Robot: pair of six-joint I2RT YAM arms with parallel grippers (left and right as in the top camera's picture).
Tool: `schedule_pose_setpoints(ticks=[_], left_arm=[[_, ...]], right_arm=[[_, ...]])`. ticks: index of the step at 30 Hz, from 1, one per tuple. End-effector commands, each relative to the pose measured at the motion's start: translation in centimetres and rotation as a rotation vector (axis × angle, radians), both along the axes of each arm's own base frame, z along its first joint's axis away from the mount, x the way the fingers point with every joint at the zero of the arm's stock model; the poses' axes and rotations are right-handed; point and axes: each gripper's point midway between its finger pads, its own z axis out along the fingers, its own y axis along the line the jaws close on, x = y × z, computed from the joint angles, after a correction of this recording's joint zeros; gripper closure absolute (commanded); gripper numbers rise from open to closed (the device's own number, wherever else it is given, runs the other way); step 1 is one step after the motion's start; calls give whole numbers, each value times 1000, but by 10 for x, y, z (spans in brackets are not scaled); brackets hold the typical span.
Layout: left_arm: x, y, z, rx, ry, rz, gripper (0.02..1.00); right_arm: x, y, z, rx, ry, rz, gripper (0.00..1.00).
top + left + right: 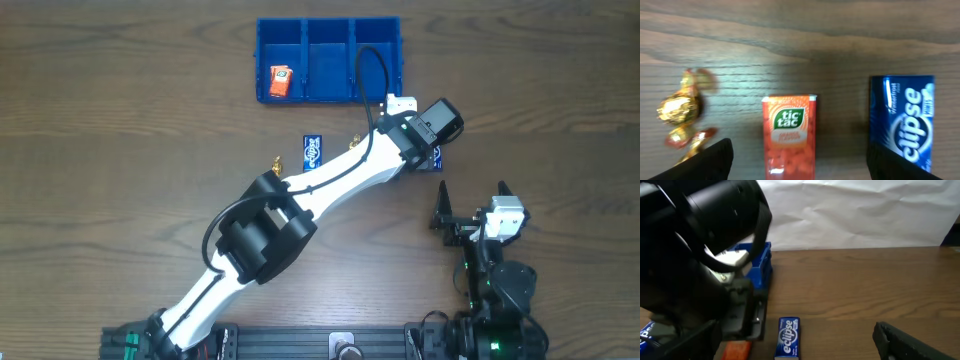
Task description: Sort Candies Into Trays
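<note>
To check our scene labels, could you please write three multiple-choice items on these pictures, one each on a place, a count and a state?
1. Seen from above, where in the blue tray does the orange box lie?
A. left compartment
B. middle compartment
C. right compartment

2. How many compartments has the blue tray?
A. two
B. three
C. four

3. How is the left gripper?
A. shut on nothing
B. shut on a box
C. open, with a second orange box between its fingers

Answers:
1 A: the top view shows the box in the leftmost compartment.
2 B: two dividers split the tray into three.
3 C: the left wrist view shows the fingers wide apart on either side of the box, not touching it.
</note>
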Motion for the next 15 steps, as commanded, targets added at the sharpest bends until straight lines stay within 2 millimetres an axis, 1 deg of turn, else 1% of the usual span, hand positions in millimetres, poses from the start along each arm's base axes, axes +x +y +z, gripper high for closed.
schedule_pose_setpoints(ticks=[1,3,5,9,15], left_arm=[[0,5,-33,18,57,29,165],[-1,5,-40,16,75,32,172],[0,6,-42,19,78,35,196],[-1,7,-42,22,80,35,356],[-3,11,-43,47,83,36,432]], right_arm=[[0,1,-1,10,2,4,1],[0,1,-1,10,1,4,1],[0,1,-1,10,2,4,1],[0,1,-1,10,2,4,1],[0,1,-1,10,2,4,1]])
